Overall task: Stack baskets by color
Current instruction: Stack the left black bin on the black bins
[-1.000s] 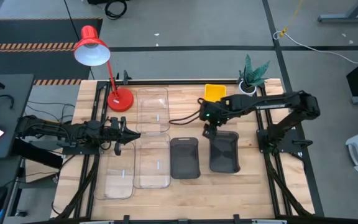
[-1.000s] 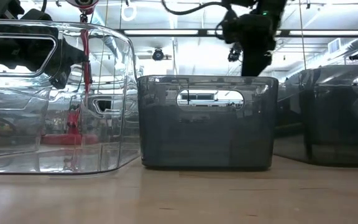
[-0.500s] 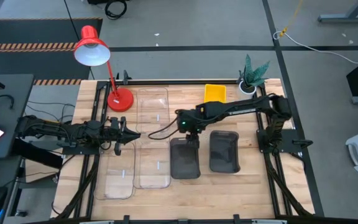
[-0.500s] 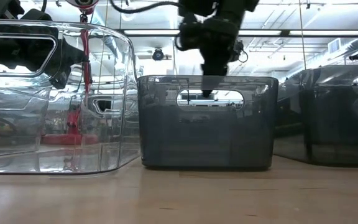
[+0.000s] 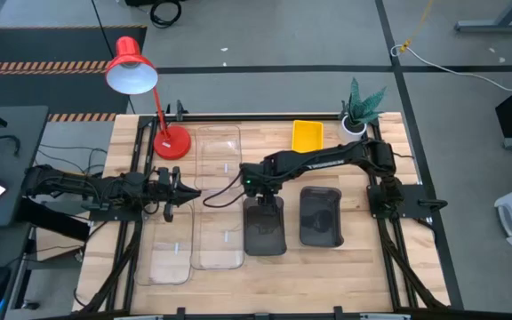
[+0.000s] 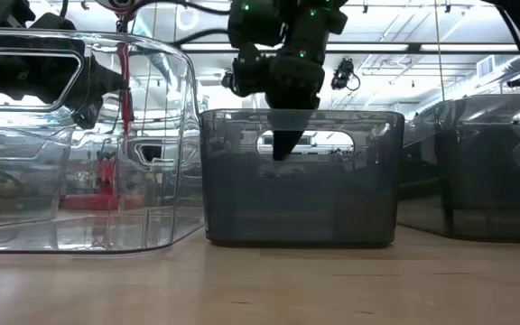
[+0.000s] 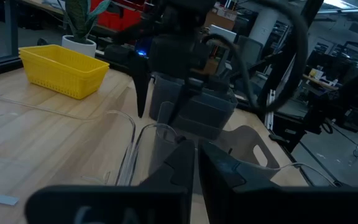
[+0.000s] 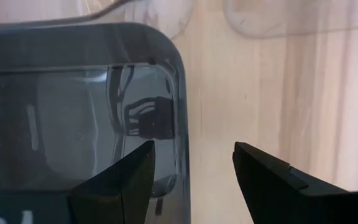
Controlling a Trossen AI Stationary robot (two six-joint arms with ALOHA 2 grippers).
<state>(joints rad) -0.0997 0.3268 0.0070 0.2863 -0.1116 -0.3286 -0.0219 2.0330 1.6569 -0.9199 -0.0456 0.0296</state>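
Observation:
Two dark grey baskets [image 5: 265, 227] [image 5: 320, 216] stand side by side on their bottoms on the wooden table. A yellow basket [image 5: 308, 135] sits at the far edge. Three clear baskets [image 5: 218, 153] [image 5: 218, 233] [image 5: 172, 258] stand left of the grey ones. My right gripper [image 5: 258, 191] is open and points down over the far end of the left grey basket [image 8: 73, 124]. One finger stands inside that basket's far wall [image 8: 182, 112], the other outside over the table; I see no touch. My left gripper [image 7: 194, 162] is shut and level at the table's left, holding nothing.
A red desk lamp [image 5: 169, 140] stands at the far left and a small potted plant [image 5: 361, 107] at the far right corner. In the low view a clear basket [image 6: 70, 135] stands left of the grey basket [image 6: 301, 176], with the other grey one [image 6: 495, 167] to its right.
My right gripper has swung toward the table's left edge, from above the right grey basket to the far end of the left grey one. It has sunk and rolled, its fingers dipping to the basket's rim. It has stayed open. The baskets have not moved.

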